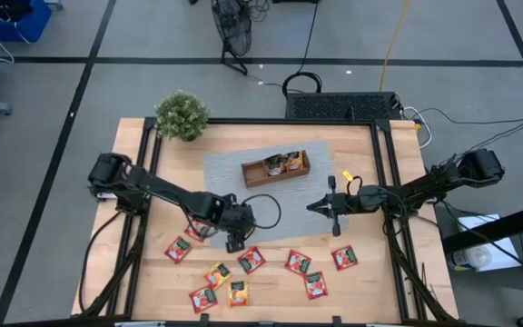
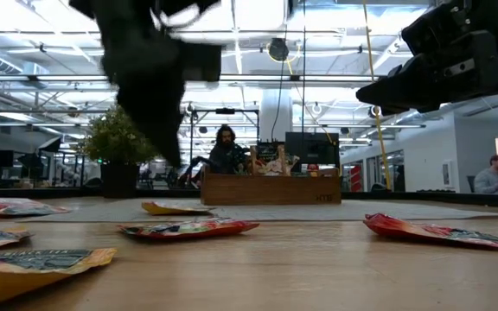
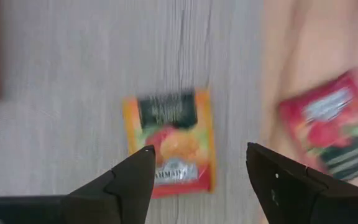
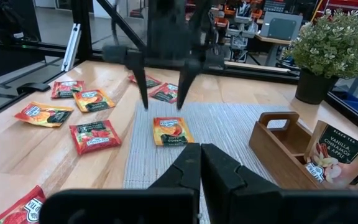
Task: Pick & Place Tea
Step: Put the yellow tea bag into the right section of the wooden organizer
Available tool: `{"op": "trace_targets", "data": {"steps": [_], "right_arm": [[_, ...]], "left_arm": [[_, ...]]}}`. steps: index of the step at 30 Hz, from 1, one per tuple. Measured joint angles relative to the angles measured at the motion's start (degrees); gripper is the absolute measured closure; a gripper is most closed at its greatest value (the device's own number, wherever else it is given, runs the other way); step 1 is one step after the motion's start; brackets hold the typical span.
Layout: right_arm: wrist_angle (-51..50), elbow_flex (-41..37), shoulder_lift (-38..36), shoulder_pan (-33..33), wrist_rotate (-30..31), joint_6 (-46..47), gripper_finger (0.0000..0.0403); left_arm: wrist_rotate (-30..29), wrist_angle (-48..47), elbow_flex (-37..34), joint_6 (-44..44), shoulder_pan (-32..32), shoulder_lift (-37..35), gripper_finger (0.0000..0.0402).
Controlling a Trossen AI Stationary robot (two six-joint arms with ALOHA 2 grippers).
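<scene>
An orange-yellow tea packet (image 3: 169, 143) lies flat on the grey mat (image 1: 230, 173) near its near edge. My left gripper (image 3: 199, 148) hangs over it, pointing down, open, with a finger on either side and clear of it. The right wrist view shows the same packet (image 4: 171, 132) below the left gripper (image 4: 161, 102). Several more red and orange packets, such as a red one (image 1: 251, 260), lie flat on the wood toward the near edge. My right gripper (image 1: 314, 207) waits shut (image 4: 201, 152) over the mat's right end.
The brown wooden tray (image 1: 252, 177) stands at the mat's far side with packets upright in it (image 4: 331, 155). A potted plant (image 1: 182, 115) stands at the far left corner. A red packet (image 3: 331, 134) lies on the wood just beside the left gripper.
</scene>
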Motion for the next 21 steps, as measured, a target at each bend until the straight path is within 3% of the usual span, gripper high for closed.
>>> {"op": "trace_targets", "data": {"steps": [11,21], "right_arm": [[0.0,0.0,0.0,0.0,0.0,0.0,0.0403],[0.0,0.0,0.0,0.0,0.0,0.1,0.0403]], "left_arm": [[2.6,-0.2,0.3,-0.3,-0.1,9.5,0.0151],[2.3,-0.4,-0.1,-1.1,-0.1,7.3,0.0155]]}}
